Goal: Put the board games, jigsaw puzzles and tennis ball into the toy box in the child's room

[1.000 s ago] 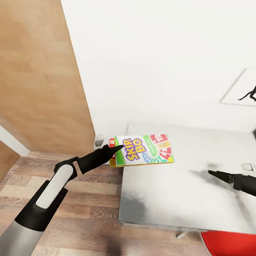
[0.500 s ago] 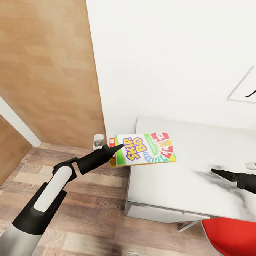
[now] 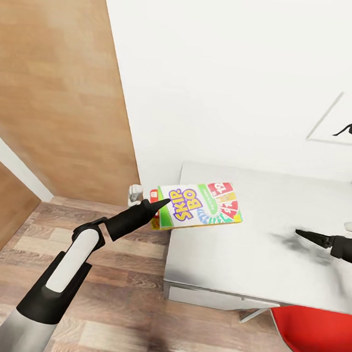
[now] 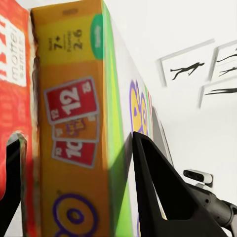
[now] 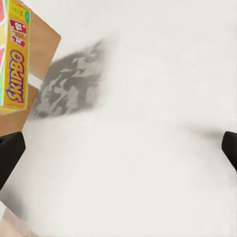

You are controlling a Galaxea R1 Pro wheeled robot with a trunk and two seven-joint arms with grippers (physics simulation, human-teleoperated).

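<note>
left gripper (image 3: 161, 204) clamps the skip-bo box (image 3: 199, 206) over the table (image 3: 254, 265) edge; right gripper (image 3: 304, 235), spread wide, hovers above the table.

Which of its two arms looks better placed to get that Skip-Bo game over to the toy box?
Probably the left. Its left gripper already clamps the SKIP-BO board game by its near end, held over the corner of the table. The right gripper hovers empty above the tabletop, apart from the game.

One board game (image 3: 200, 205) — one table (image 3: 254, 265), one red chair (image 3: 317, 338), two grippers
</note>
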